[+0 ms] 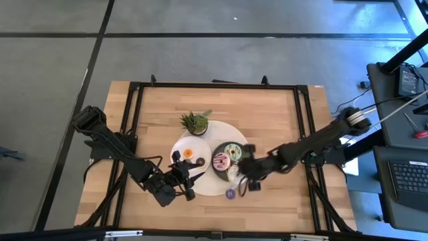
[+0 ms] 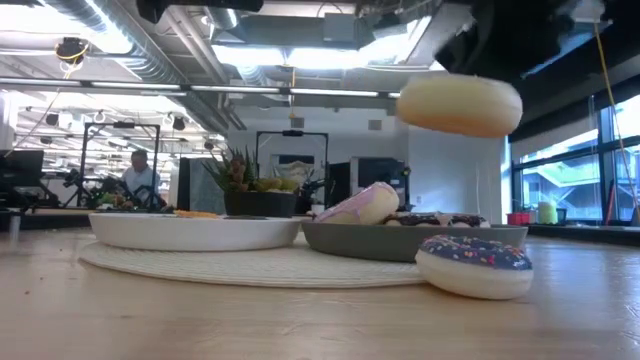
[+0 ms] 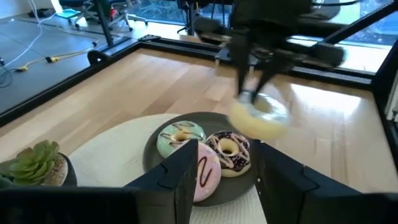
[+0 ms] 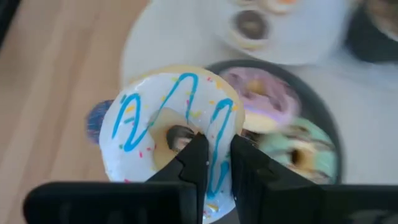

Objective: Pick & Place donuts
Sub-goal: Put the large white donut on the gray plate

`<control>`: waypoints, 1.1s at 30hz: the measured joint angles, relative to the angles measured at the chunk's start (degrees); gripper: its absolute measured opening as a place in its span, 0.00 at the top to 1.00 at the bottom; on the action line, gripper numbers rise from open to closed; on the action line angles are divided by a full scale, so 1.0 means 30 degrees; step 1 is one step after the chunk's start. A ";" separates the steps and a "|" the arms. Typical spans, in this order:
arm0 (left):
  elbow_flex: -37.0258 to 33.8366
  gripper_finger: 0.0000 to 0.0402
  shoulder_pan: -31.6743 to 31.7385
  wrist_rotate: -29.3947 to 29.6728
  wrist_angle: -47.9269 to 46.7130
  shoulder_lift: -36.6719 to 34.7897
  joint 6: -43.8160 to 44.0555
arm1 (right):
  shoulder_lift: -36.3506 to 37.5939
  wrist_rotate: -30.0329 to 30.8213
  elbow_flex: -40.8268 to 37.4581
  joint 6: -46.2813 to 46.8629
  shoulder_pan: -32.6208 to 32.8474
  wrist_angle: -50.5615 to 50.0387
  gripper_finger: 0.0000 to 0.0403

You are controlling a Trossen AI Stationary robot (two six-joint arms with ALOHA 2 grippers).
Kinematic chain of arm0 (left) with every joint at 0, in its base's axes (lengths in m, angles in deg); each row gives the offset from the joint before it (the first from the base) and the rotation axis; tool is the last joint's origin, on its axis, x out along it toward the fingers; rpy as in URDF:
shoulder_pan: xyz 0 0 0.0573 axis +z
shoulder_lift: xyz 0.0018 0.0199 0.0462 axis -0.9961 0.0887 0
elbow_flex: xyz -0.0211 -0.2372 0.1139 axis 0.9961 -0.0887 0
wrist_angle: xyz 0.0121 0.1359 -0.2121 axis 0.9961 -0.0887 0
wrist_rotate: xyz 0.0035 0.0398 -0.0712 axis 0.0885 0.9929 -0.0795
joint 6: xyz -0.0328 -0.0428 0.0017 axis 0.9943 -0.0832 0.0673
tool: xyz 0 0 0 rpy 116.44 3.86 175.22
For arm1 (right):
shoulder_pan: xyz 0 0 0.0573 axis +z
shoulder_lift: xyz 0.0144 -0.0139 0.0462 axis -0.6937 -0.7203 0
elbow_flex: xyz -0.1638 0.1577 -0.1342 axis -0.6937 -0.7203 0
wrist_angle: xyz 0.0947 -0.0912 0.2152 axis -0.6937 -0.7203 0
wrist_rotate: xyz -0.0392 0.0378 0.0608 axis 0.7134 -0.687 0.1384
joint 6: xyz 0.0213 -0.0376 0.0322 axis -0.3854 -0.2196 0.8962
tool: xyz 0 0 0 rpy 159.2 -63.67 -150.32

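Holding the white donut (image 4: 171,134) with blue squiggles, your right gripper (image 4: 214,152) has its fingers pinched through the ring's hole and over its edge, nearly closed on it. The donut hangs off the table, lifted clear, as the low view shows. Directly below and just beyond the gripper sits the dark grey plate (image 4: 329,134) with the pink donut (image 4: 264,99), green donut (image 3: 179,137) and chocolate-sprinkled donut (image 3: 229,151) on it. A mini purple donut (image 2: 474,264) lies on the table just beside that plate, under the gripper's near side. Farther out is the white plate (image 1: 179,150) carrying a mini orange donut (image 1: 188,153); the potted plant (image 1: 195,122) stands past it. Your left gripper (image 1: 182,179) waits beside the white plate, fingers partly apart, gripping nothing.
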 joint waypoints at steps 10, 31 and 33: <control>0.0000 0.65 0.0015 0.0036 0.0056 0.0043 0.0000 | 0.3355 -0.0023 -0.7574 0.1318 -0.2310 0.7373 0.85; -0.0015 0.65 0.0015 0.0038 0.0055 0.0043 0.0000 | 0.3319 -0.1774 -1.2146 0.2195 -0.3702 1.4077 0.85; -0.0015 0.65 0.0015 0.0036 0.0055 0.0043 0.0000 | 0.3319 -0.1771 -1.2318 0.2170 -0.3694 1.4763 0.85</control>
